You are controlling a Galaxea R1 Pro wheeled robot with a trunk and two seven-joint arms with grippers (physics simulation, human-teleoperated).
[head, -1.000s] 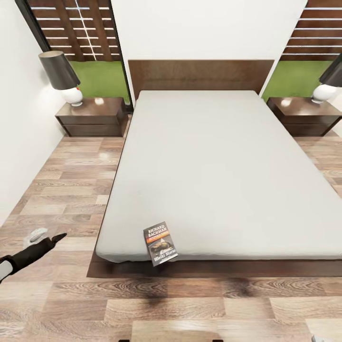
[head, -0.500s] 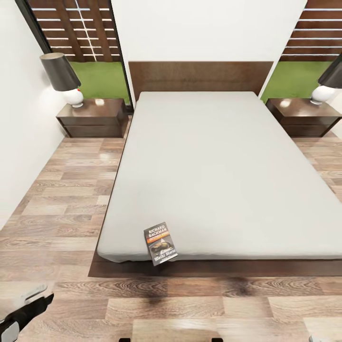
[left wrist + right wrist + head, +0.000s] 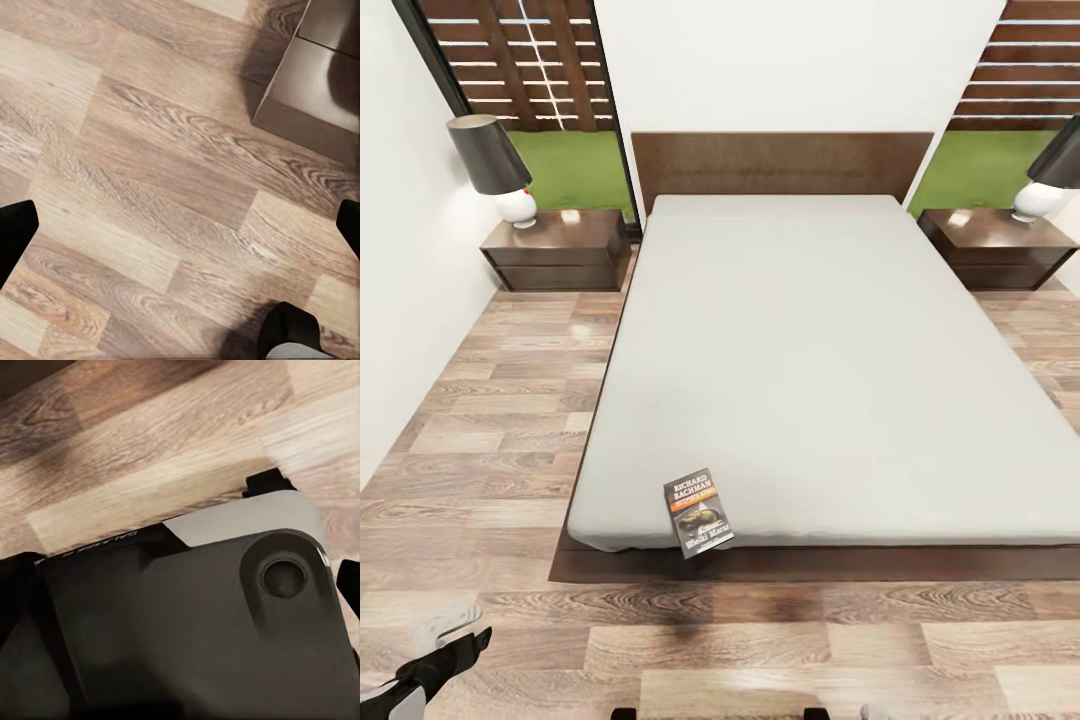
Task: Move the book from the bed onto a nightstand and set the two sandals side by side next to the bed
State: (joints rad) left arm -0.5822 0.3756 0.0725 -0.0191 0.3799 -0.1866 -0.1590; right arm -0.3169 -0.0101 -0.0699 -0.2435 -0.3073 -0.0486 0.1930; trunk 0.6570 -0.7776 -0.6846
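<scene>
Large bed (image 3: 790, 360) ahead, one nightstand (image 3: 556, 250) left of its headboard, another (image 3: 995, 246) right. Book (image 3: 698, 512) flat on the bed's near-left corner, overhanging the foot edge a little, long axis running roughly toward the headboard. Left gripper (image 3: 455, 642) low, left of the bed's foot, nearer the book; fingers wide apart, holding nothing. Right gripper probably empty; opening not possible to tell.

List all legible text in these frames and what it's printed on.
"RICHARD BACHMAN": white capitals atop the dark grey paperback book at the pale grey bed's foot edge.
Book's orange band and lower white title: too blurred to read.
Dark robot body panel, right wrist view: small printed lettering, unreadable.
</scene>
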